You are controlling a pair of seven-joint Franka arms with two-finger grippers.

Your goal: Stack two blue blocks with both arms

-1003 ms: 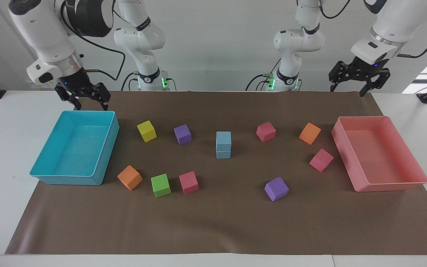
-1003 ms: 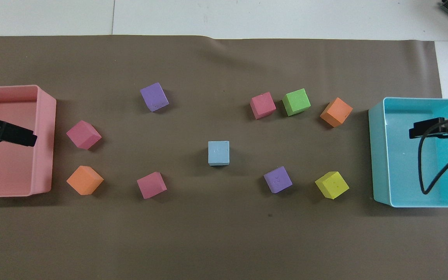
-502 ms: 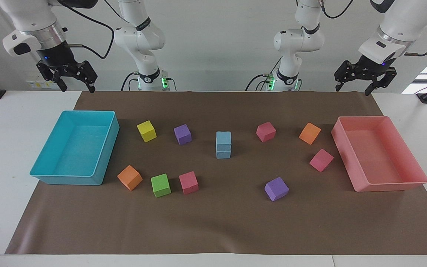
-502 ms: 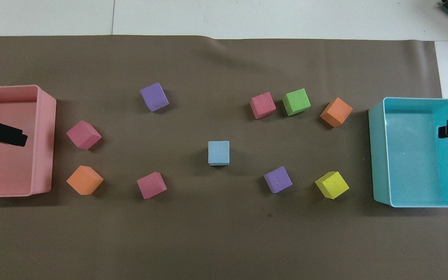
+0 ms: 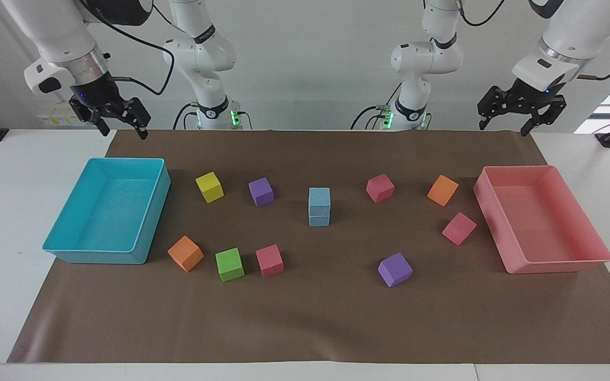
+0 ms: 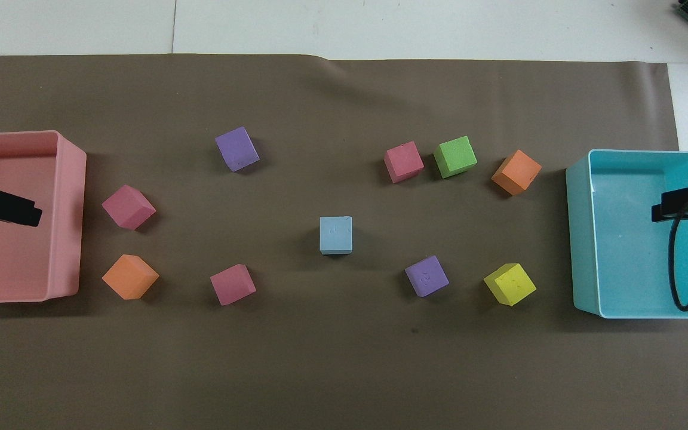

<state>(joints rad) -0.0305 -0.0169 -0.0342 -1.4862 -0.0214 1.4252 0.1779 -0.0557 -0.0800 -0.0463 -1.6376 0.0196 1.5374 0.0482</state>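
The two blue blocks stand stacked in the middle of the brown mat, the upper one (image 5: 319, 198) squarely on the lower one (image 5: 319, 217). From overhead only the top block (image 6: 336, 234) shows. Nothing touches the stack. My left gripper (image 5: 503, 127) hangs open and empty, high in the air by the pink tray (image 5: 559, 264). Overhead, the left gripper (image 6: 18, 210) shows over that tray. My right gripper (image 5: 125, 133) is open and empty, raised by the turquoise tray (image 5: 98, 257). Overhead, the right gripper (image 6: 678, 206) lies over it.
Loose cubes lie around the stack: yellow (image 5: 209, 187), two purple (image 5: 261, 191) (image 5: 395, 269), three pink-red (image 5: 379, 188) (image 5: 459, 228) (image 5: 269, 260), two orange (image 5: 442, 190) (image 5: 185, 253) and green (image 5: 230, 264). Both trays hold nothing.
My right gripper rose away from the turquoise tray's rim, then drifted back a little toward the table's middle. My left gripper shifted slightly and now holds still. The stack has not moved.
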